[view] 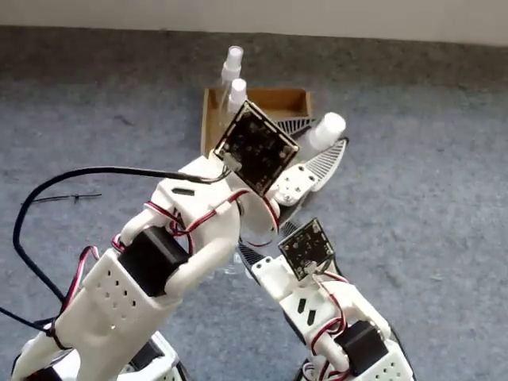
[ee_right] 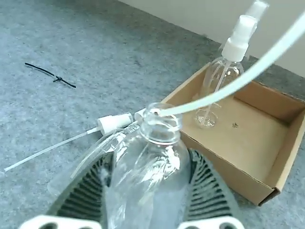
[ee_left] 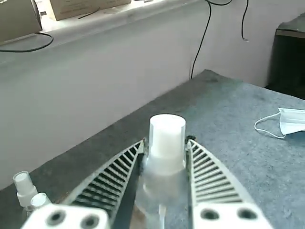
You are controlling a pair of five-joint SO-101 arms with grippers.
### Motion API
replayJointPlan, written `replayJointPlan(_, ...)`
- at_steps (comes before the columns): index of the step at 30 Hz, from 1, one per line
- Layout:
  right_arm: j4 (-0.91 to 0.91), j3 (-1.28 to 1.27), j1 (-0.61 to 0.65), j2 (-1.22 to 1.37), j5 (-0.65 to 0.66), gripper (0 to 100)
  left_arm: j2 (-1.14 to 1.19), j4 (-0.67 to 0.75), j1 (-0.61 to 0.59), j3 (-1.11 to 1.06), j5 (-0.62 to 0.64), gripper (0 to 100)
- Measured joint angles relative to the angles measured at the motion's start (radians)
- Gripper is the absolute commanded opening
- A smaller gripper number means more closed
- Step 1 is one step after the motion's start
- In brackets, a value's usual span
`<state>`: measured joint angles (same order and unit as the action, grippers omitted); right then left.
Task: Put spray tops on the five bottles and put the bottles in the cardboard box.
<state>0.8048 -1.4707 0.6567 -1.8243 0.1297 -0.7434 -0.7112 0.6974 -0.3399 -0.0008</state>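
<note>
Left gripper [ee_left: 167, 142] pinches a white-capped spray top [ee_left: 167, 126]; its thin tube [ee_right: 267, 52] meets the open neck of the clear, creased plastic bottle [ee_right: 147, 181] clasped in the right gripper [ee_right: 152, 157]; the right wrist view adds a loose spray top [ee_right: 114, 123] lying on nubby grey carpet [view: 421, 198]; from above, the cardboard box [view: 278, 99] sits at twelve o'clock of the grippers, two capped bottles [view: 234, 87] upright in its ten o'clock corner.

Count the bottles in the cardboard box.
2. The nearer bottle stands in a corner of the cardboard box, the farther bottle right behind it. Part of the box floor is hidden.
</note>
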Motion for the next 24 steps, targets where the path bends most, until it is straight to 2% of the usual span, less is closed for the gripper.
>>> replayJointPlan(24,-0.026,0.0,-0.035,0.0,0.0,0.4,0.0,0.0,-0.028,0.0,0.0,8)
